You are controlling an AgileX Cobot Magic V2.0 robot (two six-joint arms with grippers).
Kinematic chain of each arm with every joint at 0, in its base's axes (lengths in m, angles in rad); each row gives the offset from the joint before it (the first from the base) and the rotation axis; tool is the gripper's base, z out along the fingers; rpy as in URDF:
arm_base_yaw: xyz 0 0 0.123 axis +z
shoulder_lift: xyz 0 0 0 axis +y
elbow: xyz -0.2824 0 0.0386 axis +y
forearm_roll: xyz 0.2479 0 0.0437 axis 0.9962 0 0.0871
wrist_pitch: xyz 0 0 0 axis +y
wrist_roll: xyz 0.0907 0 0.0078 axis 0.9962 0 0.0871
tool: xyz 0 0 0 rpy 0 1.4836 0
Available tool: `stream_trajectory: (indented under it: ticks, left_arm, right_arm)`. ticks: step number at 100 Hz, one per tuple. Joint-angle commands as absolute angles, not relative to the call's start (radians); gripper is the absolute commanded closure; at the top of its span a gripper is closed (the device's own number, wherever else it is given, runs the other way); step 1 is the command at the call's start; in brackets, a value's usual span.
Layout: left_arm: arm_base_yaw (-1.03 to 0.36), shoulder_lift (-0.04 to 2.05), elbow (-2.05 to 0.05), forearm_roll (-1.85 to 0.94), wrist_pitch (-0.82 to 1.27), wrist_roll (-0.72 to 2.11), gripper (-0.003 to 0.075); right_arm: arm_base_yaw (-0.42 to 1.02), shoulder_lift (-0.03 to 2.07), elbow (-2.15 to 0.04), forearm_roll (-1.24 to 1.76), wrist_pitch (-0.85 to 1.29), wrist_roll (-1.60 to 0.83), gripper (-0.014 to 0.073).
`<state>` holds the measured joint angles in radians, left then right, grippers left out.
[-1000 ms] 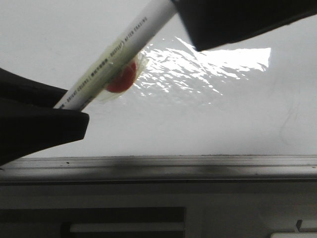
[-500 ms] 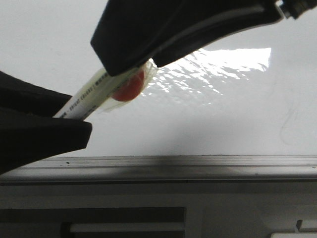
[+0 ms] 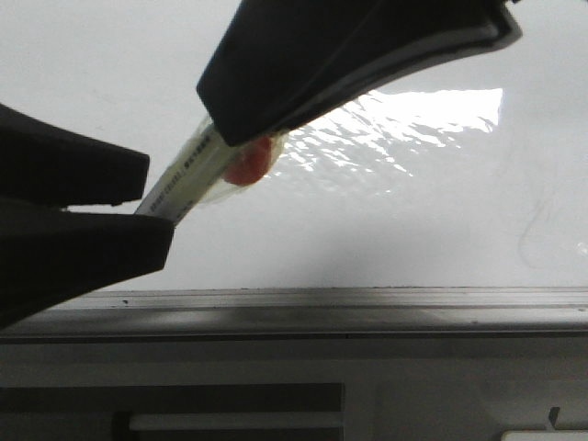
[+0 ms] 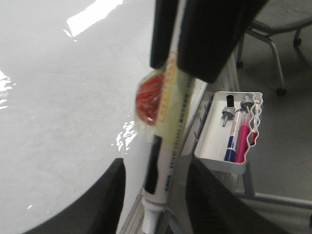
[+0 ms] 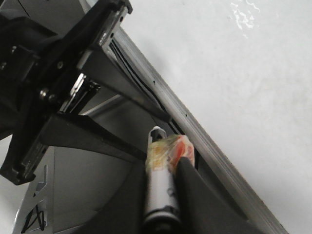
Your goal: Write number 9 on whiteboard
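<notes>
Clamping the marker (image 3: 188, 175) across its barrel, the right tool (image 5: 165, 168) is clenched on it, one dark finger pressed to each side. In the front view this tool enters from 1 o'clock and covers the upper part of the barrel. The marker slants from 1 o'clock down to 7 o'clock. Its lower end sits between the fingers of the left tool (image 4: 156, 168), which reaches in from 9 o'clock.

The left tool is released. The left wrist view shows a light gap on either side of the barrel, so its fingers straddle the marker end without touching it.

A wrap of clear yellowish tape (image 4: 170, 97) binds a red blob (image 3: 248, 165) to the barrel, just below the right tool's fingertips.

The whiteboard (image 3: 386, 239) lies behind both tools and the marker in the front view and fills the field from 9 o'clock to 3 o'clock. A patch of rippled glare (image 3: 413, 119) lies at 5 o'clock of the right tool. A faint grey curved smudge (image 3: 533, 230) lies at 4 o'clock of the marker, well apart from it. Whether the marker touches the board cannot be told.

A grey metal rail (image 3: 367, 303) edges the whiteboard at 6 o'clock of both tools.

The left wrist view also shows a white tray (image 4: 214, 161) holding several pens (image 4: 233, 141).
</notes>
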<state>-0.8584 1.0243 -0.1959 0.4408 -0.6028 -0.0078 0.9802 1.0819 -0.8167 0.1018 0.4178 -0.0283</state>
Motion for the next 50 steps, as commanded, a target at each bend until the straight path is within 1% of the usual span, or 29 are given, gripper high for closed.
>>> stream_trajectory:
  ticks: [1,11,28,50]
  left_arm:
    - [-0.866,0.997,-0.221,0.332,-0.685,-0.022,0.0351]
    - [-0.866,0.949,-0.217,0.280,-0.679,-0.022,0.0352]
    - [-0.866,0.859,-0.201,0.098,-0.664,-0.014,0.0352]
    - [-0.866,0.831,-0.201,0.080,-0.664,-0.014,0.0352]
  right_arm:
    - [0.973,1.055,-0.851,0.093,0.358,-0.034,0.0662]
    - [0.941,1.024,-0.855,0.093,0.358,-0.029,0.0662]
    - [0.825,0.994,-0.900,0.093,0.401,-0.008,0.0651]
    - [0.703,1.036,-1.051,0.089,0.527,-0.008,0.0651]
